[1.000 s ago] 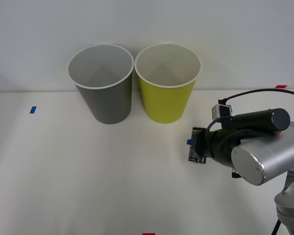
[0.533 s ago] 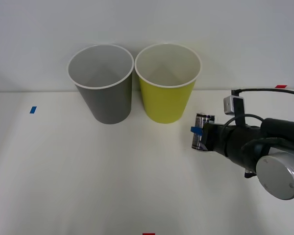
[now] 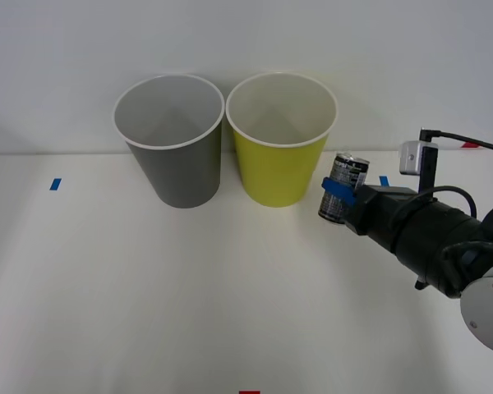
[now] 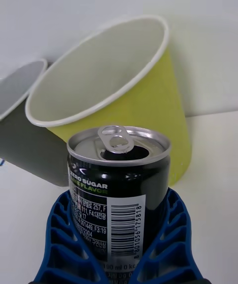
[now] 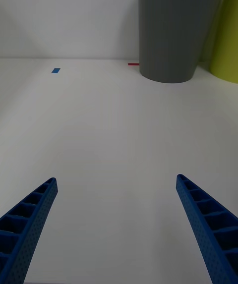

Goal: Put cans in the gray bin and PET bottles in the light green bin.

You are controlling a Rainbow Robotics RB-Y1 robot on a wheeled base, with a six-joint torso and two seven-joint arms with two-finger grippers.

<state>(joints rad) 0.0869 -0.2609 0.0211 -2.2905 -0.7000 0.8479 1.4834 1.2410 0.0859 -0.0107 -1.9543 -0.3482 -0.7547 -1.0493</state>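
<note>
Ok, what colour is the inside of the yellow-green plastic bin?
White, with a white rim, on the round tapered yellow-green plastic bin; the front view shows it best.

The gray bin (image 3: 171, 139) and the light green bin (image 3: 281, 136) stand touching side by side at the far middle of the table (image 3: 148, 295), leaving no gap between them. Both mouths are open and unobstructed from above. The right gripper (image 3: 335, 199), clamped on the can (image 3: 342, 198), sits just right of the light green bin, whose wall blocks a straight leftward path. Near and left, bare tabletop lies open beneath the left gripper (image 5: 118, 224), fingers spread wide.
</note>
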